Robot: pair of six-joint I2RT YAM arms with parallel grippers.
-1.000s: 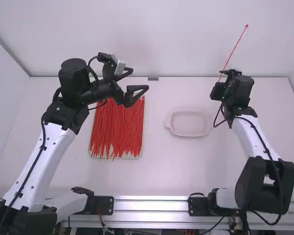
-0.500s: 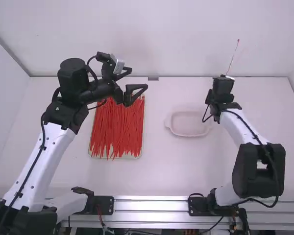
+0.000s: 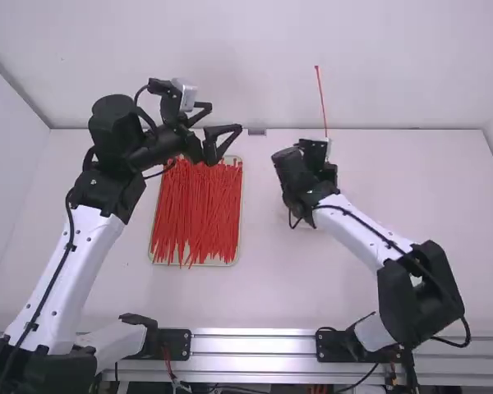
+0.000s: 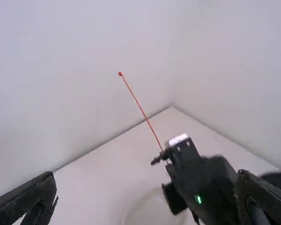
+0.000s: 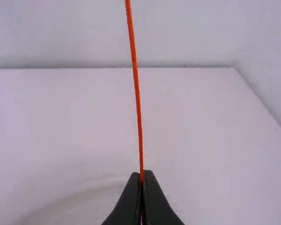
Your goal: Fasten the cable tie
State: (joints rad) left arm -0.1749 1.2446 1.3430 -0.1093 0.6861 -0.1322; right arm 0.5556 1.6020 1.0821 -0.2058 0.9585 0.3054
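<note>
A flat beige tray (image 3: 154,259) lies on the white desk (image 3: 444,180), left of the middle. It carries a dense layer of red cable ties (image 3: 195,213) that run roughly lengthwise, away from the arms' bases.

The left claw (image 3: 226,116) hangs above the tray's far end with its fingers spread wide and nothing between them.

The right arm reaches across toward the middle of the desk. The right claw (image 5: 141,180) is pinched tight on the lower end of one red cable tie (image 3: 320,103). That tie stands nearly upright against the back wall, well clear of the desk and leaning slightly toward the left arm's side.

In the high view the raised tie is a thin red line above the right arm's wrist, apart from the ties in the tray.

The right wrist view shows the grip itself. The two black fingertips meet with the strap coming straight up from between them. The pale curved rim of a white dish (image 5: 56,199) lies on the desk below them.

The left wrist view shows the right claw side on, with the tie slanting up from it. The tie ends in a small knob at its free end. One of the left claw's own fingers (image 4: 30,201) sits at each side, far apart.
</note>
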